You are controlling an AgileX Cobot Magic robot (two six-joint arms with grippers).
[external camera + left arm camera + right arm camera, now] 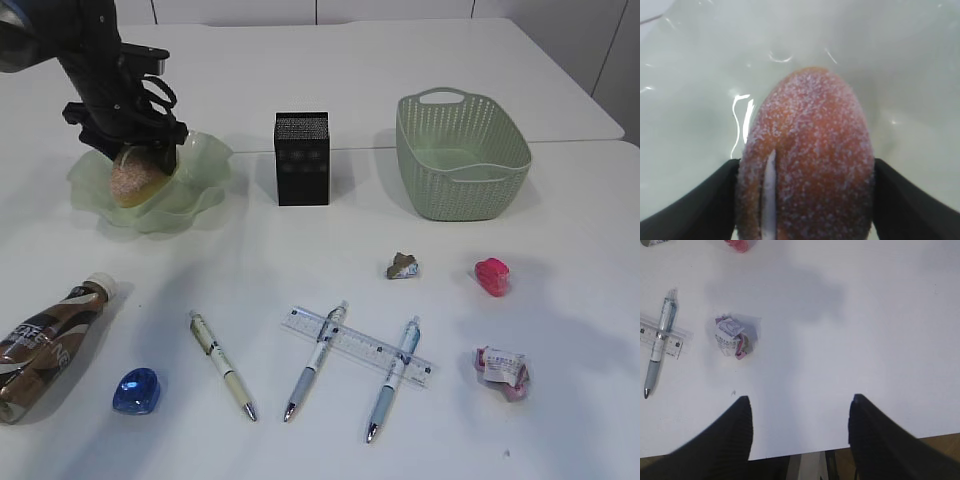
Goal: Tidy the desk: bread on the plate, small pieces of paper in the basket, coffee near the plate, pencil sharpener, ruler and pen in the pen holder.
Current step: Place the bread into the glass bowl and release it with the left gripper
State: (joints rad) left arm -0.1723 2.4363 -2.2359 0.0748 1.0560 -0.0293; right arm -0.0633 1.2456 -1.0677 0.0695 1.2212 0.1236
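Note:
My left gripper [140, 155] is shut on the sugared bread [135, 180], which is down in the pale green plate [205, 165]; the left wrist view shows the bread [810, 160] between both jaws over the plate [690, 100]. My right gripper [800, 415] is open and empty above the table's front right edge. On the table lie a coffee bottle [45, 345], a blue pencil sharpener [135, 391], three pens [222, 364] [315, 360] [393, 378], a clear ruler [357, 346], paper pieces [402, 266] [503, 371] and a pink piece of paper.
The black pen holder [302, 158] stands at the back centre. The green basket [462, 155] stands at the back right. The crumpled paper [731, 336], a pen [659, 337] and the ruler end [665, 337] show in the right wrist view.

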